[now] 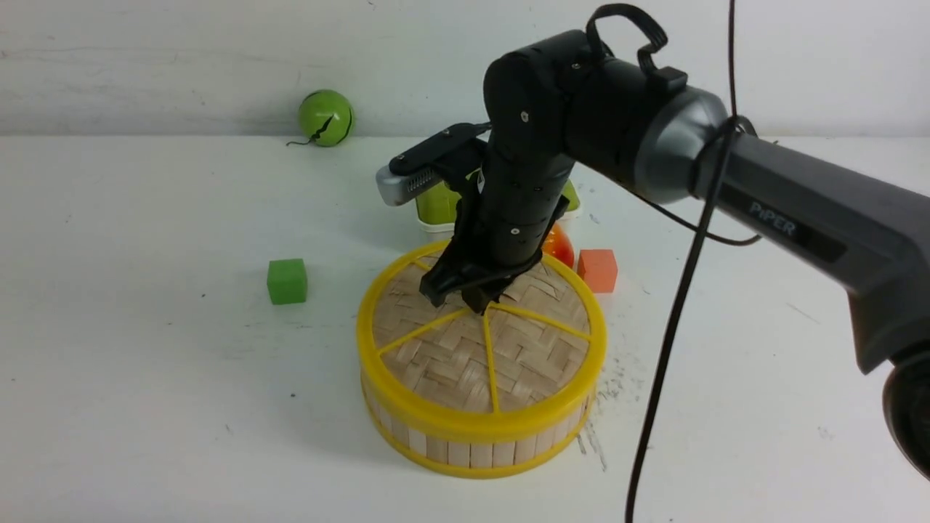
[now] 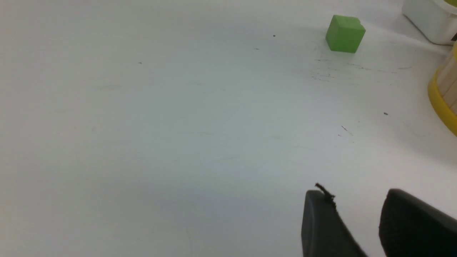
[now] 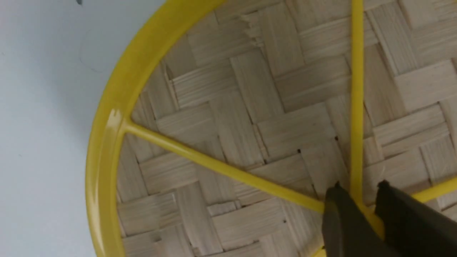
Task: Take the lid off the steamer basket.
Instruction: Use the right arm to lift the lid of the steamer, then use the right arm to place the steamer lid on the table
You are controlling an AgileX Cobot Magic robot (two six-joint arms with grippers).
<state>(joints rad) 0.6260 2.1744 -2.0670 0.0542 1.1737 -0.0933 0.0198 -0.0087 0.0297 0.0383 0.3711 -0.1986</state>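
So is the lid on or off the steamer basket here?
On. The lid sits flush on the steamer basket; the right gripper straddles its centre knob.

Orange cube (image 1: 598,269) crowds the lid (image 1: 450,356), perhaps touching; table (image 1: 145,363) leftward lies open

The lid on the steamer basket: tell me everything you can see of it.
The lid is a flat round disc of woven tan bamboo strips in a thick yellow plastic-looking rim, with thin yellow spokes meeting at a centre hub. It lies level, seated on the steamer basket. The right end effector stands over the centre, its fingers either side of the hub, seemingly pinching it.
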